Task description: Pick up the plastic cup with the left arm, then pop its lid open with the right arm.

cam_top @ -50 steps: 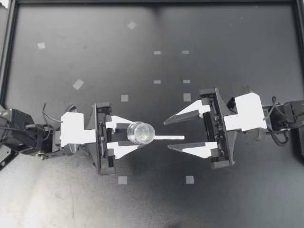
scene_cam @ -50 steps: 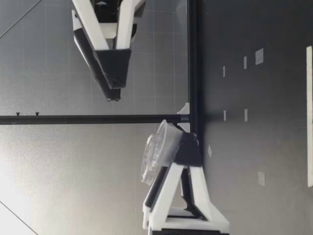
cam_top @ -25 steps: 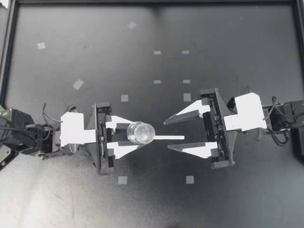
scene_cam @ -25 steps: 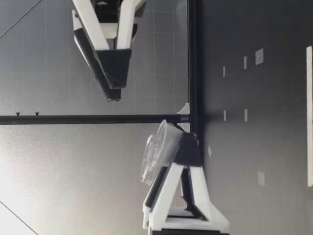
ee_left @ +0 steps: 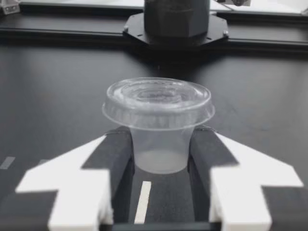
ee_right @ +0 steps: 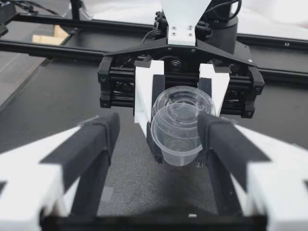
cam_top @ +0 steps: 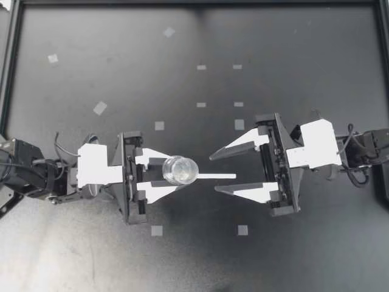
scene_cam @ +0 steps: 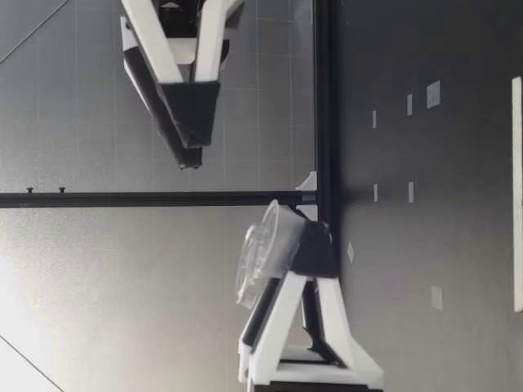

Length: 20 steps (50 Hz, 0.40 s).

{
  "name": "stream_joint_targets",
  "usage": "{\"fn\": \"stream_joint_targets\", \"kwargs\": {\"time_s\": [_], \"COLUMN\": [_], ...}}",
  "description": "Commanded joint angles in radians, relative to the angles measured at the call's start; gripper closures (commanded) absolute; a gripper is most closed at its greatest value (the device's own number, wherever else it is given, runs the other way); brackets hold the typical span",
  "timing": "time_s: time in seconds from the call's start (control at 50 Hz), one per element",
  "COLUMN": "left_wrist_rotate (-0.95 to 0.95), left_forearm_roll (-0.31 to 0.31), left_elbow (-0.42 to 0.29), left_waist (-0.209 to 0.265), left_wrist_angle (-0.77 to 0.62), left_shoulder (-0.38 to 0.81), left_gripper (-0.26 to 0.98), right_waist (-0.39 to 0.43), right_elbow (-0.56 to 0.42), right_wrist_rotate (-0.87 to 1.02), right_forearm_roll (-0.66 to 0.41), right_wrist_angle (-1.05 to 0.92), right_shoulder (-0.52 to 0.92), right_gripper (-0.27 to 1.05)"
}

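Two grippers face off: left gripper [cam_top: 177,173] pinches a lidded clear cup [cam_top: 180,169] (held off the table [cam_top: 304,255], centre-left); right gripper [cam_top: 214,173] gapes empty nearby. Handover step, I'd judge; next needs a square approach.

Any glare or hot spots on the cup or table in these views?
Top view: pale sheen on the table at its lower left corner; the cup in the left pincer glints faintly. Low view: bright wash on the wall behind the cup. Left wrist view: soft glints on the lid.
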Motion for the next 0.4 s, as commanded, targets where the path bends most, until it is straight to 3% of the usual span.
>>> {"fn": "stream_joint_targets", "kwargs": {"time_s": [0.0,0.38], "left_wrist_rotate": [0.000,0.000], "left_forearm_roll": [0.002,0.002], "left_elbow": [-0.009,-0.009], "left_waist": [0.000,0.000], "left_wrist_angle": [-0.006,-0.006], "left_shoulder": [-0.034,-0.034], "left_gripper": [0.57,0.57], "right_waist": [0.006,0.006], "right_elbow": [-0.015,-0.015], "right_wrist_rotate": [0.002,0.002], "right_forearm_roll": [0.003,0.003], "right_wrist_angle": [-0.005,-0.005], "right_shoulder": [-0.006,-0.002], "right_gripper": [0.10,0.10]}}
